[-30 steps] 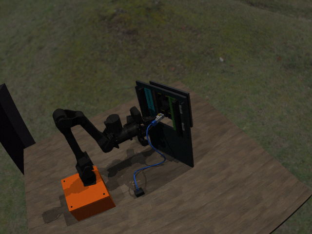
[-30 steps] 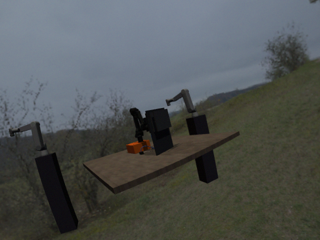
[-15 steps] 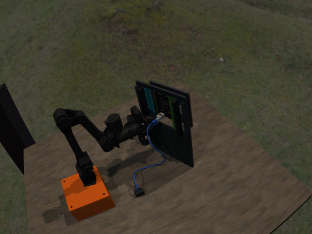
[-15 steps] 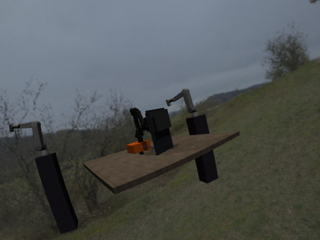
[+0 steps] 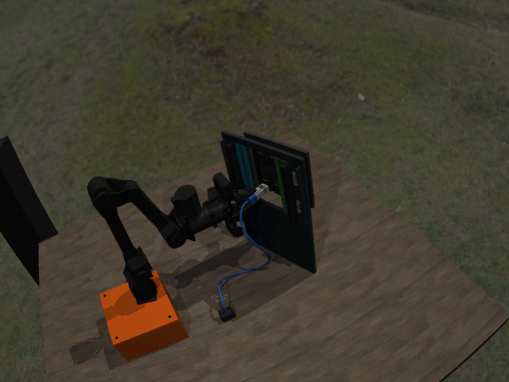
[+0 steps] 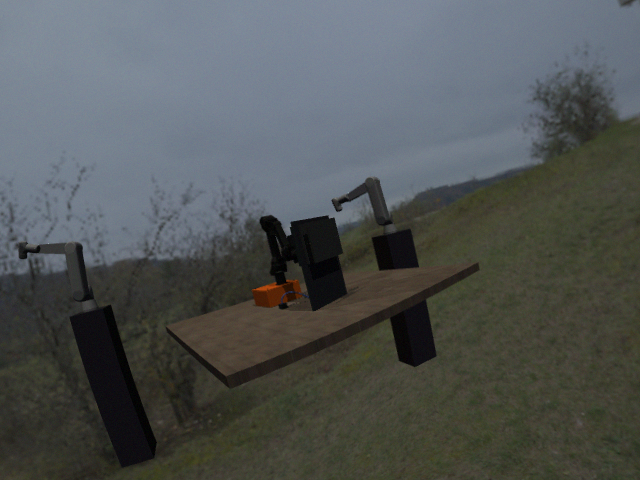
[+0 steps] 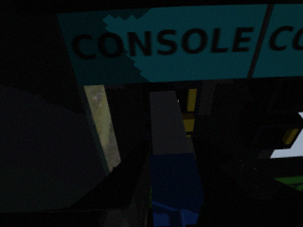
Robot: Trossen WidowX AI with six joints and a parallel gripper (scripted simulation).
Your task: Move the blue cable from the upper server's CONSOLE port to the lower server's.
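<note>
In the top view, your end effector (image 5: 254,198) (image 7: 169,146) grips the plug (image 5: 261,190) (image 7: 169,124) near the panel (image 5: 283,234) (image 6: 324,281); if you push while it is tilted, it might hit the port's edge and get stuck

Taking the upright dark rectangular panel (image 5: 283,242) as my landmark, I see my black jointed arm (image 5: 152,209) reaching toward its face from a boxy orange base (image 5: 143,343). A pale plug with a blue boot (image 5: 260,191) is near the panel's ports. Its thin blue cable (image 5: 257,269) curves down in front of the panel to a small black block (image 5: 227,314) on the brown wooden table (image 5: 390,287).
</note>
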